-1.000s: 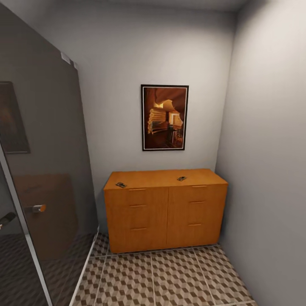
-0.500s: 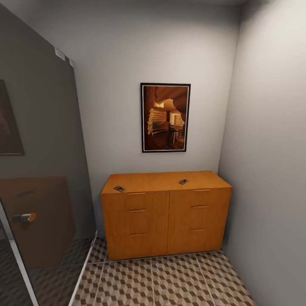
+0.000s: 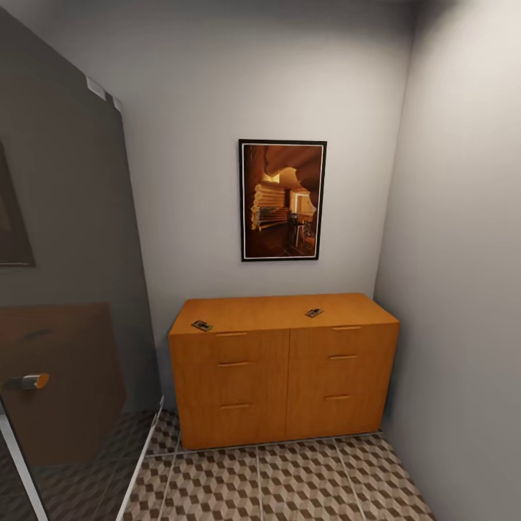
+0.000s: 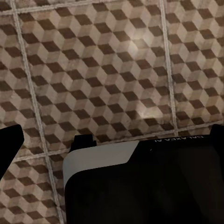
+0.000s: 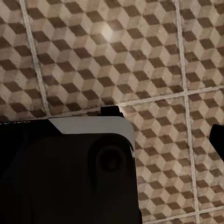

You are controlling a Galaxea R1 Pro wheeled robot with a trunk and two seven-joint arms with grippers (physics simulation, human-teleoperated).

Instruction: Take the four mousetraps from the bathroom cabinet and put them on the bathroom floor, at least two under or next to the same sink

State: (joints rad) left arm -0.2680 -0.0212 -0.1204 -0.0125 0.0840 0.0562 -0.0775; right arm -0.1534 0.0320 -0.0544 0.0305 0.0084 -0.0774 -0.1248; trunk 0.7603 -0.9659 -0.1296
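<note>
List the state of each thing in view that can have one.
cabinet: all drawers shut.
left mousetrap: lying flat on the cabinet top, near its left front edge.
right mousetrap: lying flat on the cabinet top, right of middle.
framed picture: hanging upright on the wall above the cabinet.
bathroom floor: no mousetrap on the tiles in view.

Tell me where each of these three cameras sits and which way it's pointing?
Head view: on the robot's head, facing the cabinet with two mousetraps on top, below a framed picture.
Left wrist view: on the left arm, looking down at the bathroom floor, over a dark part of the robot's body.
Right wrist view: on the right arm, likewise downward; dark body below.
Shared: all three show the cube-pattern tiles.
</note>
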